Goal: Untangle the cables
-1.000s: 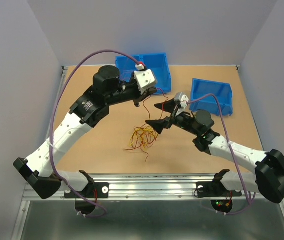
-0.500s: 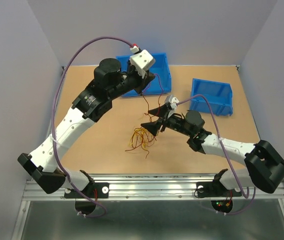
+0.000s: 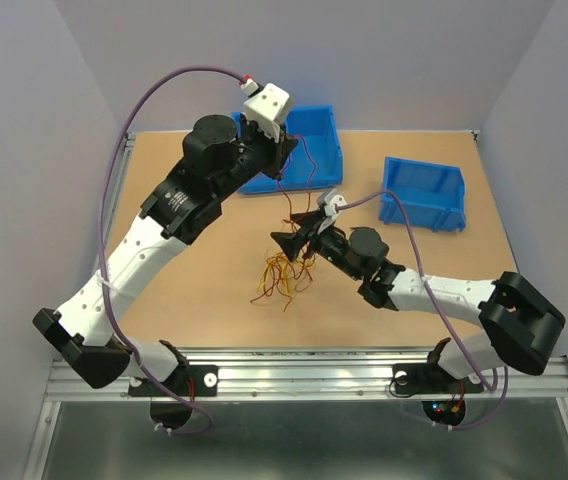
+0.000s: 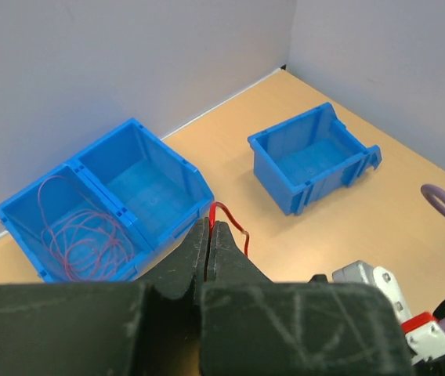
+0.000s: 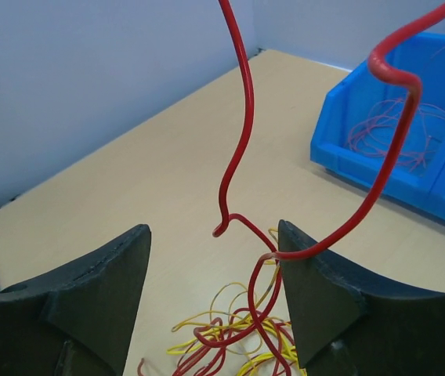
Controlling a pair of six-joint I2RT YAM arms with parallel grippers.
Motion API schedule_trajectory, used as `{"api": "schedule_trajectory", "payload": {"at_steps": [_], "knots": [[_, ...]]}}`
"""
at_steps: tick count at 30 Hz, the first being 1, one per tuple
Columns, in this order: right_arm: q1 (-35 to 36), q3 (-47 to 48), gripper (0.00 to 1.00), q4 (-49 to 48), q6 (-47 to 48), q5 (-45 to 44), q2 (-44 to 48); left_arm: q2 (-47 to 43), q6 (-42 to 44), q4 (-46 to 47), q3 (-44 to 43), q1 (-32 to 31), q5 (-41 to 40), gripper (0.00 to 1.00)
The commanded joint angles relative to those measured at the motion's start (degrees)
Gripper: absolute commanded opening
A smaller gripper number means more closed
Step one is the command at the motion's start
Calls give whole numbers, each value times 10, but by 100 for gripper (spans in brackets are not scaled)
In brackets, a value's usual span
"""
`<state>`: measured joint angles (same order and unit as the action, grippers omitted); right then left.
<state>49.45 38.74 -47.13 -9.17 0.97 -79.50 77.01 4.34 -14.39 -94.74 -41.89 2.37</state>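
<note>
Left pincer is clamped together on a red cable, which emerges from between the tips in the left wrist view. Over the past second this arm has risen and drawn back toward the two-compartment blue bin, pulling that strand up from the heap. The strand now hangs from the left pincer down to the tangle of cables, which lies mid-counter. Right pincer stands with its jaws apart and nothing gripped. It has advanced toward the heap in the same interval, and its jaws have narrowed from their widest setting. The lifted red cable passes through the gap between them, above the yellow and red loops below. Whether the strand touches the right-hand finger cannot be settled from the right wrist view. A coil of thin red wire already lies in one compartment of the two-compartment bin; the single blue bin shows nothing inside. Assessment: one strand is partly separated but remains hooked into the heap at its lower end. The right pincer appears set to grasp the lifted strand while the left holds it up. Risk: further lifting may drag the whole heap instead of freeing the strand.
</note>
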Motion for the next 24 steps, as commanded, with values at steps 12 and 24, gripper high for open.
{"api": "schedule_trajectory", "payload": {"at_steps": [12, 24], "knots": [[116, 98, 47, -132, 86, -376, -99, -28, -26, 41, 19, 13, -2, 0], [119, 78, 1, -101, 79, -290, -42, -21, -29, 44, 25, 70, 37, 0]]}}
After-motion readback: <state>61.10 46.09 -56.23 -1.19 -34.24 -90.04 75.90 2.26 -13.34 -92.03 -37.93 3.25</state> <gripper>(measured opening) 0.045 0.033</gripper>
